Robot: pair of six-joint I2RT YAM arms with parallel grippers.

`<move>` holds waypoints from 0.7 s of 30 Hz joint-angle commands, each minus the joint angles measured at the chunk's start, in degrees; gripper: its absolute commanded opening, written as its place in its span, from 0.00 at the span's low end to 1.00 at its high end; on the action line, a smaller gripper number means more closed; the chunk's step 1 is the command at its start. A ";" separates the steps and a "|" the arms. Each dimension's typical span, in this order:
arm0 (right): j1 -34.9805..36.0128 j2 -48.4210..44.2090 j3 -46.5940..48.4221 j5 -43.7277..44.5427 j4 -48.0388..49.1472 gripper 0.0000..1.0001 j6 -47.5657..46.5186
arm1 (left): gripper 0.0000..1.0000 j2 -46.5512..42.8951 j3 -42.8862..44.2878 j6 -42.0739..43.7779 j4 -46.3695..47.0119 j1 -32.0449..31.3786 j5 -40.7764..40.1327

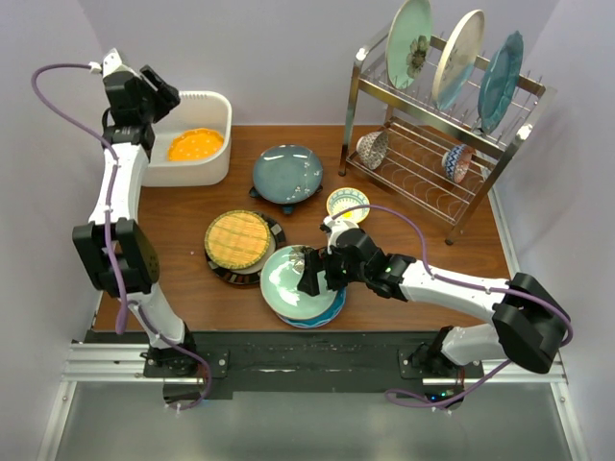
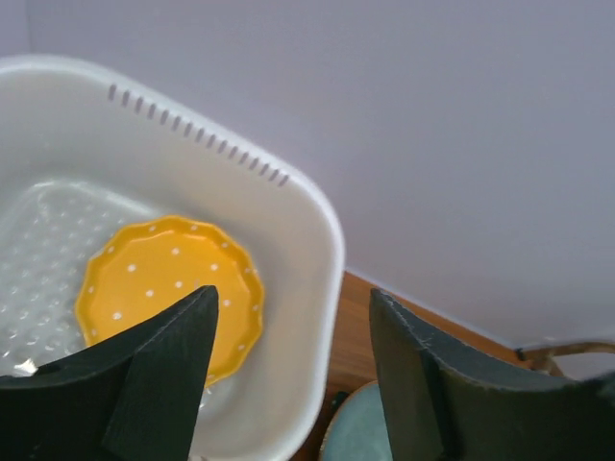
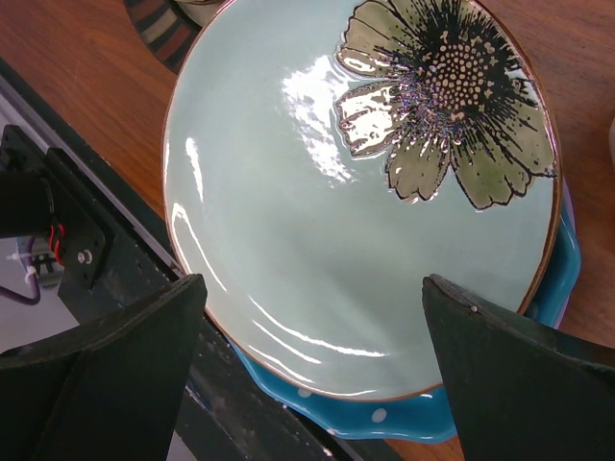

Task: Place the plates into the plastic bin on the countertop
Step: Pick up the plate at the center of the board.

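- While the left gripper (image 1: 165, 96) hangs above the white, rounded-corner plastic bin (image 1: 216, 104), its two dark fingers (image 2: 163, 375) stand apart with nothing between them. The left wrist view shows the bin's wall and the edge of an orange plate in the gap.
- That bin sits at about 10 o'clock on the reddish-brown wood-grain countertop (image 1: 461, 245), close to the back wall.
- An orange scalloped plate with white dots (image 1: 195, 144) lies flat on the bin's dimpled floor.
- At 6 o'clock, near the front edge of the countertop, the right gripper (image 1: 309, 274) is over a glossy pale green plate with a dark flower (image 3: 317, 211).
- The right gripper's fingers are spread wide, one to either side of the plate's near rim in the wrist view. Whether they touch the plate cannot be told.
- The green plate rests on a blue white-dotted plate (image 3: 384, 423), whose wavy edge shows beneath it.
- A black-rimmed round plate with a yellow woven-patterned plate on top lies just beside this stack, at its 10 o'clock.
- A dark teal round plate (image 1: 286, 173) lies flat at 12 o'clock from the stack, between the bin and the rack, and apart from both.
- A small patterned bowl with a yellow inside (image 1: 348, 204) stands at 1 o'clock from the stack.
- A steel wire dish rack (image 1: 384, 96) fills the 2 o'clock corner.
- On the rack's upper tier three plates stand on edge: a pale green flowered rack plate (image 1: 410, 43), a cream rack plate (image 1: 458, 60) and a blue-teal rack plate (image 1: 502, 82).
- Two small bowls (image 1: 373, 149) sit on the lower tier.
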 commanded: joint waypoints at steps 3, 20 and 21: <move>0.35 -2.18 1.41 -0.01 -0.02 0.99 -0.60 | 0.80 -8.98 -6.30 -1.04 8.28 0.56 6.98; 0.35 -3.32 1.76 0.78 -1.52 0.99 -0.60 | 1.00 -26.74 -27.66 2.73 19.71 0.65 25.25; 0.35 -3.41 1.67 0.87 -1.52 0.99 -0.43 | 1.00 -27.09 -27.84 2.82 19.45 0.56 26.74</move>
